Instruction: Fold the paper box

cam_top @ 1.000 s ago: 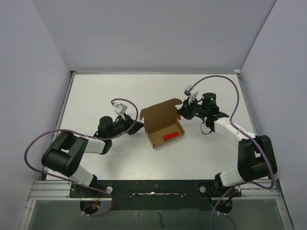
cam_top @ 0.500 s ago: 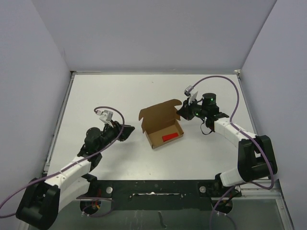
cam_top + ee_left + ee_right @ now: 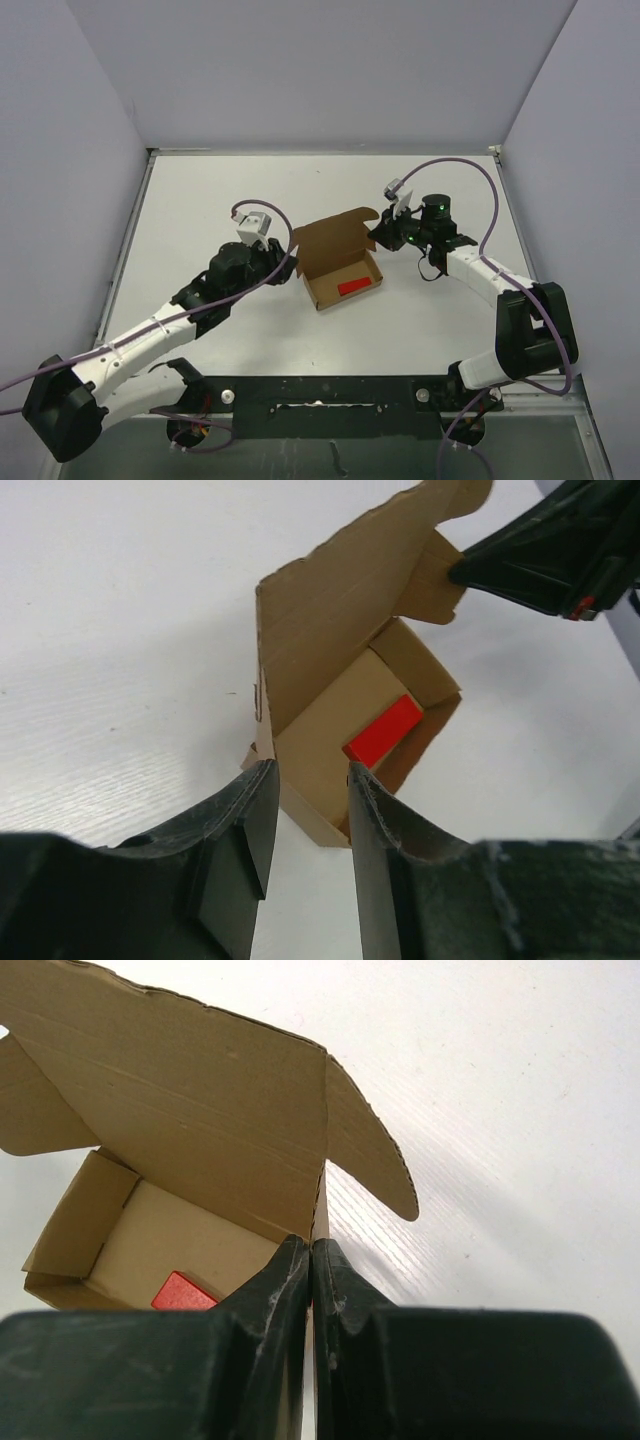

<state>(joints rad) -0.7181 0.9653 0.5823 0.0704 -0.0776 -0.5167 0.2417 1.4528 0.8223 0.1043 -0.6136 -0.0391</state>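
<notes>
No legible text, labels, numbers anywhere; paper box point(image 3: 325, 240) plain, unprinted.

My left pincer point(image 3: 284, 262), jaws apart, crowds the paper box's point(image 3: 325, 285) left corner. My right pincer point(image 3: 377, 237), clamped on the lid's right side flap, blocks that side. The upright lid point(image 3: 330, 232) walls off the far side. Bare bench point(image 3: 420, 325) lies open in front.

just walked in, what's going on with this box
Two robot arms are working on a brown cardboard box that sits open on the white table, its lid flap standing up and a small red block inside. The right hand is pinched shut on a thin cardboard edge at the box's far right corner. The left hand is at the box's left corner, fingers apart and gripping nothing. The box is not yet closed.
</notes>
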